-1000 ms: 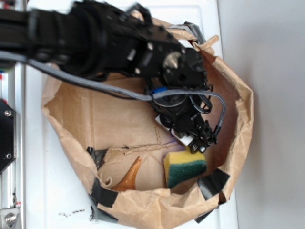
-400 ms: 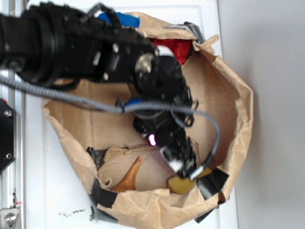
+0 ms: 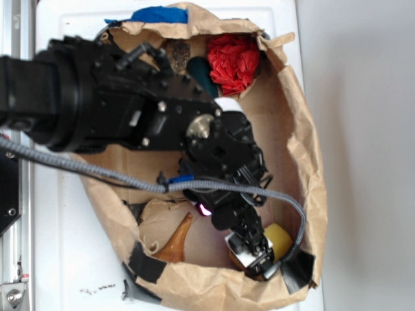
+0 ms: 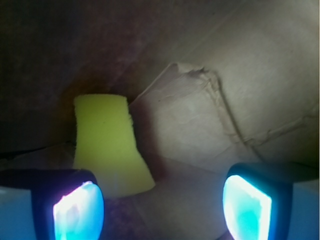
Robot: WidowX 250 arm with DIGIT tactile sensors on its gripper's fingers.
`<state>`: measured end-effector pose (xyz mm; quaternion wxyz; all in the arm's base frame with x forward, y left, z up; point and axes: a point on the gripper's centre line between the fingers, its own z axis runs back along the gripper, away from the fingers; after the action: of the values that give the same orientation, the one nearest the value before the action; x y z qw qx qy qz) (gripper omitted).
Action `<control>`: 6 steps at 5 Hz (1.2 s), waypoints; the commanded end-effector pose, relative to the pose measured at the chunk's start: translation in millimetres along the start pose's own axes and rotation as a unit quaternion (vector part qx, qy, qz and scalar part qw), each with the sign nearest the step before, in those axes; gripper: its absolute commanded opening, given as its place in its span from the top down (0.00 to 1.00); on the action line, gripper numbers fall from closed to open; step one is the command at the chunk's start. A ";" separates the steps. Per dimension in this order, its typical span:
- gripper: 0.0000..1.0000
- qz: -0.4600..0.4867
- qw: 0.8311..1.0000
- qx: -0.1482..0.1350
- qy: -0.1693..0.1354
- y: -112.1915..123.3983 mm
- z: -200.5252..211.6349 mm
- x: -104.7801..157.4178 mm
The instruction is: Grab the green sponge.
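Gripper (image 4: 162, 202) spread wide, green sponge (image 4: 110, 145) off-centre

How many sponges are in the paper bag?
1: the green sponge, yellow side showing, at the bag's bottom right corner beside the gripper. The arm hides part of the bag, so more could exist.

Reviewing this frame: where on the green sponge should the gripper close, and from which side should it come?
Probably across the narrowed waist of the green sponge, from above. In the wrist view its yellow foam pinches in mid-length, and the sponge sits off-centre, near one of the fingers, so the open gripper likely needs shifting that way first. The paper bag wall crowds the sides in the exterior view.
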<state>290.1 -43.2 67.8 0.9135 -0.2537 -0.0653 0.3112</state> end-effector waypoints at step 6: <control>0.00 -0.030 0.996 -0.065 -0.043 -39.8 -3.5 21.4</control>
<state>315.7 -56.1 62.2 0.9039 -0.2825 -0.1006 0.3050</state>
